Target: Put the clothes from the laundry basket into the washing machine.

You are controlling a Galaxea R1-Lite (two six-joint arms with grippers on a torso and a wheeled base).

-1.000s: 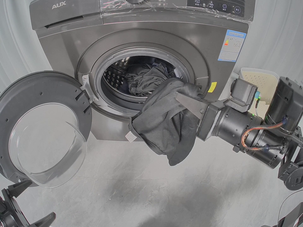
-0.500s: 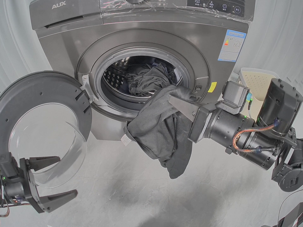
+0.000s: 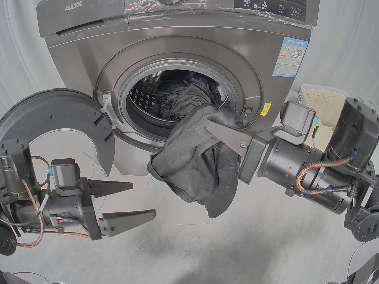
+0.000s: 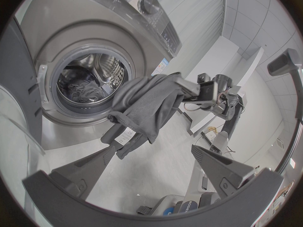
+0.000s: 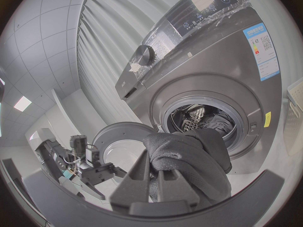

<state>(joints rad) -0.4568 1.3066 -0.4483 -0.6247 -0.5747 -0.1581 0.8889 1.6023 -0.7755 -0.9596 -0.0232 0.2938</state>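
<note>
Since a second ago, the left gripper (image 3: pixel 143 200) has been moved inward, jaws spread and empty, before the open door (image 3: pixel 55 111). The washing machine (image 3: pixel 177 40) is seen with clothes (image 3: pixel 183 99) already in its drum (image 3: pixel 144 95). The dark garment (image 3: pixel 189 158) is clamped in the right gripper (image 3: pixel 213 126) just outside the drum's mouth, its bulk hanging below. It is best lifted and pushed deep before release, so no hem is left trailing.

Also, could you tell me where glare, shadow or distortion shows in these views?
Head view: the plastic film over the washing machine glints; a shadow lies on the floor under the dark garment in the right gripper. Wrist views: fisheye bending, black corners; in the right one the control panel mirrors a light.
</note>
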